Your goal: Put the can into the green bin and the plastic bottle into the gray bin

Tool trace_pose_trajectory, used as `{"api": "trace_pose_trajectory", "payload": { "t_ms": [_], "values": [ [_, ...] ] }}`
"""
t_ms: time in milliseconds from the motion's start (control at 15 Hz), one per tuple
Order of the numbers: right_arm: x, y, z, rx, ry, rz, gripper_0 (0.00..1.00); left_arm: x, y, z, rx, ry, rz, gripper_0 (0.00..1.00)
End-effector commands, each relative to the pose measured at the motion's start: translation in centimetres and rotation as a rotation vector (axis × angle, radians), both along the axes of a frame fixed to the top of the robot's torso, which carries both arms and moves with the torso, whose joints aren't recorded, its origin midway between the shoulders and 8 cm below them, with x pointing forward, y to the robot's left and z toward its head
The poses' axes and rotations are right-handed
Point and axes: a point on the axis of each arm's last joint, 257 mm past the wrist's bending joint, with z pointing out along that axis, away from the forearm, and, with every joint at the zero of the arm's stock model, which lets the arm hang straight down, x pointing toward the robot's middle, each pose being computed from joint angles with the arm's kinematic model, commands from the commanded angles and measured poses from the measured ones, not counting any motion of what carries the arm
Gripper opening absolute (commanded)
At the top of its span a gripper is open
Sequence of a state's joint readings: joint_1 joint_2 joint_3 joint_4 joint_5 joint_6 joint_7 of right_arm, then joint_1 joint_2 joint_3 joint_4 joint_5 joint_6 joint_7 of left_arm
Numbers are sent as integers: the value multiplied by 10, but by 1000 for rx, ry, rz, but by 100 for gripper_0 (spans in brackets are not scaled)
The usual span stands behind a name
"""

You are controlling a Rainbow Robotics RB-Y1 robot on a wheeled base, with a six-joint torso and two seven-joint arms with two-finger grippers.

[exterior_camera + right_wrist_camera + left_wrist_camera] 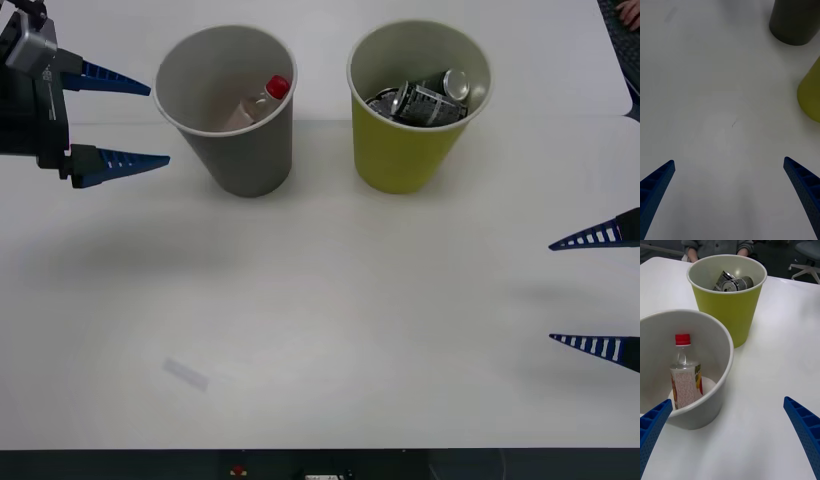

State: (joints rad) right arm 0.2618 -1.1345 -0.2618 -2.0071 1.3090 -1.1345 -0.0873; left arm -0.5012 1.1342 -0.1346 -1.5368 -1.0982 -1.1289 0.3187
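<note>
Item one, the white surface (330, 330): we log it as carrying two bins side by side toward its far edge, close but not touching.

Item two, the gray bin (228, 110), upright, on the robot's left of the pair. We find the plastic bottle (258, 103) inside it, leaning against the inner wall with its red cap uppermost; from the left wrist view it (685, 377) stands on the bin's floor, label outward.

Item three, the green bin (418, 105), upright, to the right of the gray one. We count the can (432, 98) inside it, black and silver, lying among its like.

Item four, the left gripper (158, 124), raised just beside the gray bin's left wall, fingers apart and holding nothing.

Item five, the right gripper (560, 292), at the right edge of the surface, well apart from both bins, fingers spread and bare.
</note>
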Motion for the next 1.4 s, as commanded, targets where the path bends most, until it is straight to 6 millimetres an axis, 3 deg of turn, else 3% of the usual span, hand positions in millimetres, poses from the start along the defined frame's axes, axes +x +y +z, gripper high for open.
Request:
{"api": "trace_pose_trajectory", "payload": {
  "t_ms": [67, 467, 800, 1200, 1400],
  "values": [
    [0, 0, 0, 0, 0, 0, 100, -21, 9, -15, 3, 3, -38, 100],
    [0, 0, 0, 0, 0, 0, 100, -62, 37, -45, 50, 3, -97, 100],
    [0, 0, 0, 0, 0, 0, 100, -92, 64, -59, 139, -14, -132, 100],
    [0, 0, 0, 0, 0, 0, 100, -134, 83, -74, 228, -10, -143, 100],
    [0, 0, 0, 0, 0, 0, 100, -141, 87, -78, 293, -52, -134, 100]
  ]
}}
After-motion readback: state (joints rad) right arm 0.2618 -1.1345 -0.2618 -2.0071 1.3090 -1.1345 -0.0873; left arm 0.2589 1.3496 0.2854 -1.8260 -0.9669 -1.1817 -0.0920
